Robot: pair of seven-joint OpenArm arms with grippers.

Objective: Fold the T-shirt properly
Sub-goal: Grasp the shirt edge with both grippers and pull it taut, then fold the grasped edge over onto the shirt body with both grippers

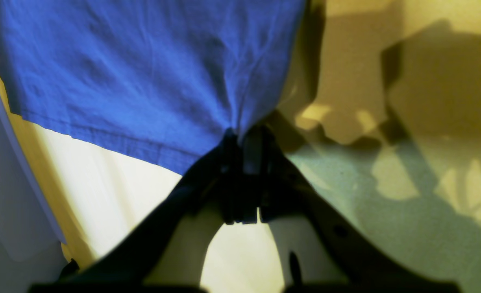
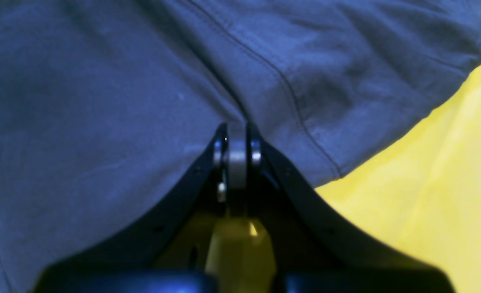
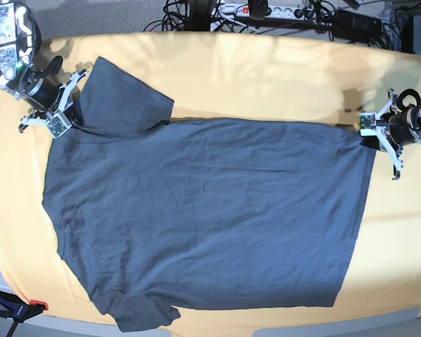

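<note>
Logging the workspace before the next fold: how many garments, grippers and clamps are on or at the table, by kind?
T-shirt: 1
Grippers: 2, left gripper and right gripper, each shut on the shirt's far edge
Clamp at the near table edge: 1
Total: 4

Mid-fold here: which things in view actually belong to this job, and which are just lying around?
Part of the job:
- T-shirt, spread flat on the yellow table
- left tool, shut on the hem corner
- right tool, shut on the shoulder by the sleeve

Lying about:
- power strip and cables beyond the far edge
- clamp at the near corner
</note>
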